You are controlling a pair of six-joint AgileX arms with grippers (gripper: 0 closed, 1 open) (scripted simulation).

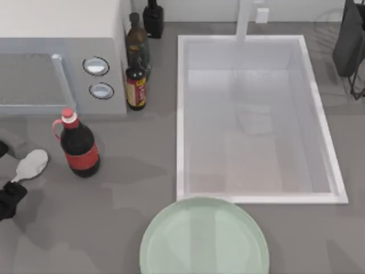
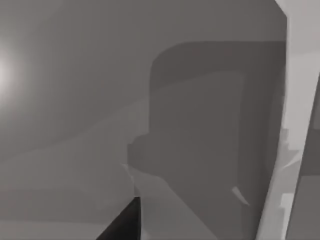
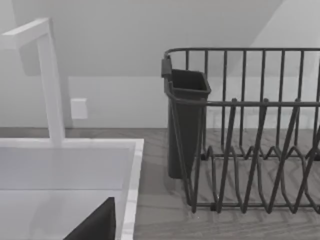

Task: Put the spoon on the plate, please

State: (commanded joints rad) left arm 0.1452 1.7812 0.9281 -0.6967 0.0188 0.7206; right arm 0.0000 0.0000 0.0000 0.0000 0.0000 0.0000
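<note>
Not started: spoon (image 1: 31, 164) still on the tabletop (image 1: 120, 205) at the far left, about 10 o'clock from the empty plate (image 1: 204, 238) and well apart from it; left gripper (image 1: 8, 180) sits at the spoon's handle, can't tell if closed; right arm parked.

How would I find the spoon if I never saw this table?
Start at the grey microwave on the table's left, then drop to the cola bottle in front of it. The spoon lies left of that bottle, near the edge. It is small, flat and white; the bottle stands tall and dark.
</note>
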